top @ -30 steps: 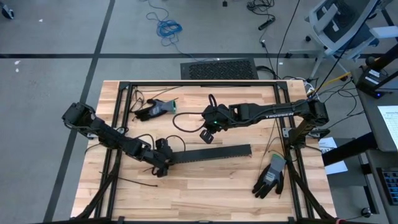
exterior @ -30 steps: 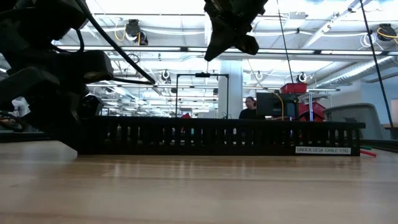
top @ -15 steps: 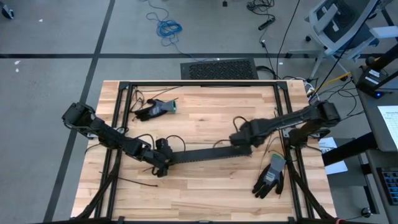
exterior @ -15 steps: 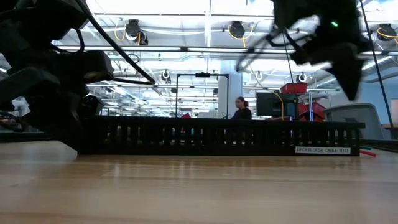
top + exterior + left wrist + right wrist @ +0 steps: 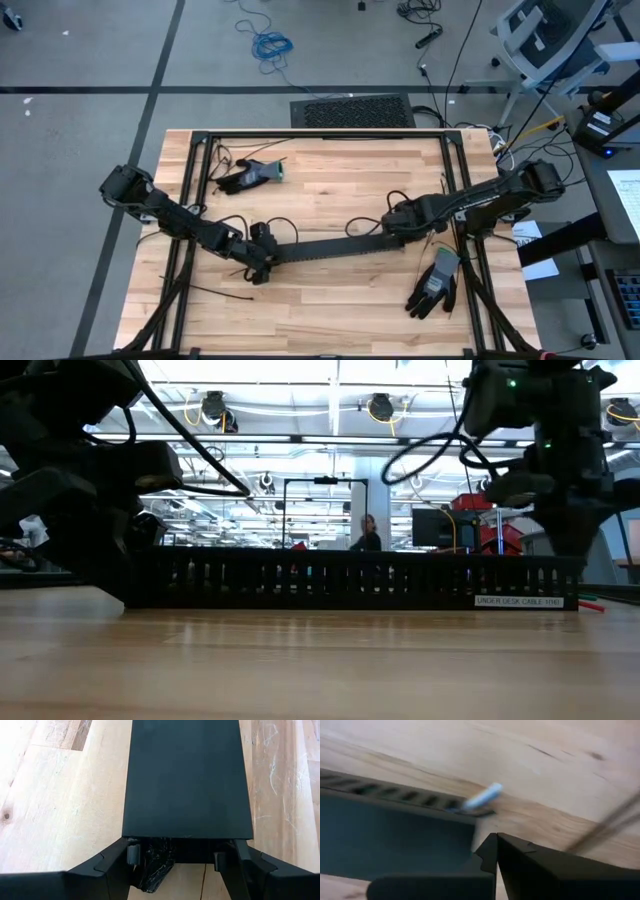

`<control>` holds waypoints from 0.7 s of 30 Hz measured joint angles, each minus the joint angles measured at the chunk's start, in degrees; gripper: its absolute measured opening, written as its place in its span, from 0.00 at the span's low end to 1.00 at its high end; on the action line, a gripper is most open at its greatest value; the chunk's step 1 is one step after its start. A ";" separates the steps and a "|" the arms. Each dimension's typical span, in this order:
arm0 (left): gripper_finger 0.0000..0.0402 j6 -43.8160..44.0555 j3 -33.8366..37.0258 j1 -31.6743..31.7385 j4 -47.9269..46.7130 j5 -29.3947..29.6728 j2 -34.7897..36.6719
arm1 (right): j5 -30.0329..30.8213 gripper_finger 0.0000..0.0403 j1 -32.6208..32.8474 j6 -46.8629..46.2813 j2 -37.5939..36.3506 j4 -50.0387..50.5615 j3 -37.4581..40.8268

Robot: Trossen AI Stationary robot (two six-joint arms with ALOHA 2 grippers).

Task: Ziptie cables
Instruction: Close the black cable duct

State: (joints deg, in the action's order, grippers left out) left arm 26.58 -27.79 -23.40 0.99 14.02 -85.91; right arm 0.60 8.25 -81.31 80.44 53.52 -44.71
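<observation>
long slotted black plastic tray (image 5: 335, 247) on wood-grain table (image 5: 320, 195).

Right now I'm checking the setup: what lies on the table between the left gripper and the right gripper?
The long black slotted cable tray spans that stretch in the high view: the left gripper grips one end, and the shut right gripper sits at the other.

The cables (image 5: 592, 604) show only in part: in the low view, thin red and green strands lie flat on the table (image 5: 320, 670), just past the labelled end of the black cable tray (image 5: 350, 580), toward the table's right edge. In the right wrist view, one pale strand (image 5: 482, 796) rests against the tray's slotted wall. The rest of the bundle and its connector cannot be made out.
</observation>
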 joint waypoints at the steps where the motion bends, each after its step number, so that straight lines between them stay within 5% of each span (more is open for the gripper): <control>1: 0.62 0.01 0.02 0.00 0.02 0.00 0.00 | 0.38 0.00 0.00 -0.03 0.02 -1.34 0.00; 9: 0.62 0.09 0.04 0.00 0.03 -0.03 0.00 | 0.55 0.00 0.00 0.34 0.00 -11.34 0.02; 21: 0.62 0.09 -0.21 0.07 -1.73 -1.48 0.35 | 1.14 0.00 0.92 -0.18 -0.08 5.81 0.00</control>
State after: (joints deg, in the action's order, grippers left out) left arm 26.68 -28.00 -23.33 -0.74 12.54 -85.55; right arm 1.74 9.17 -81.49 80.36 59.33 -44.71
